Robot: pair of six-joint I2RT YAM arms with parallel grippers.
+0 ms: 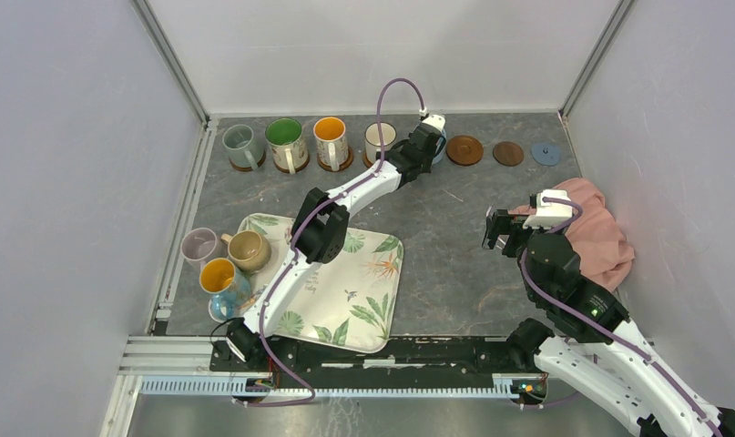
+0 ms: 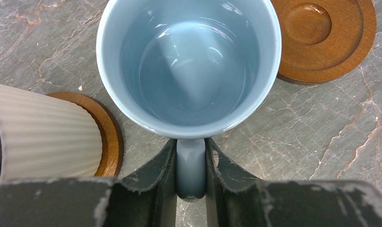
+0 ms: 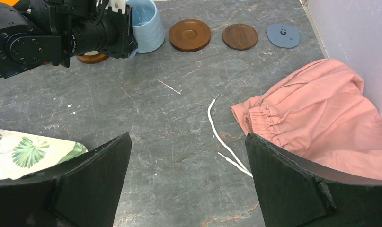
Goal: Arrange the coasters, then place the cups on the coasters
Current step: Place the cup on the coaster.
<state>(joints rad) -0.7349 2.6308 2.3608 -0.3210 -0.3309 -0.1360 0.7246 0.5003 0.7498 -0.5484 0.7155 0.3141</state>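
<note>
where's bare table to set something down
Most room: the slate between the leaf tray and the pink cloth, in front of the three empty coasters, though the right gripper hovers at its edge. A smaller patch lies between the back cups and the tray, left of the left arm. Crowded: the back row, and the three cups at the tray's left edge.

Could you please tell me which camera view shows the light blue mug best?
The left wrist view: the light blue mug fills it, empty inside, its handle clamped by the left gripper. The right wrist view shows only its side, small and far off; the top view shows just a sliver behind the gripper.
</note>
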